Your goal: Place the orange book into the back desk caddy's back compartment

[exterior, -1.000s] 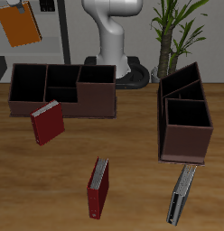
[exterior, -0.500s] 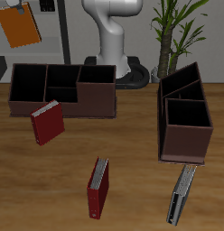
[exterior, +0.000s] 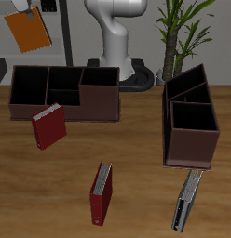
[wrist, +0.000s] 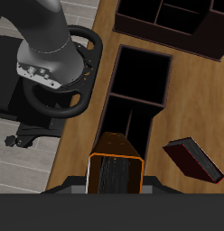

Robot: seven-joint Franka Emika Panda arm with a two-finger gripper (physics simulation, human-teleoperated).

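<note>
My gripper [exterior: 28,17] is shut on the orange book [exterior: 32,34] and holds it high in the air, behind and above the end of the back desk caddy [exterior: 63,110]. The caddy is a long, dark brown box with open cells and a taller end section. In the wrist view the orange book [wrist: 116,155] hangs between my fingers at the gripper [wrist: 116,177], with its dark grey page edges facing the camera. The caddy's open cells [wrist: 139,76] lie below and just ahead of it.
A dark red book [exterior: 49,125] leans in front of the back caddy and shows in the wrist view [wrist: 191,159]. Another red book [exterior: 101,192] stands near the front edge. A second brown caddy [exterior: 190,124], a grey book [exterior: 186,199], a plant [exterior: 185,28] and the robot base [exterior: 121,46] stand around.
The gripper and the orange book have shifted a little toward the robot's base, still high above the table. Nothing on the table has moved.
</note>
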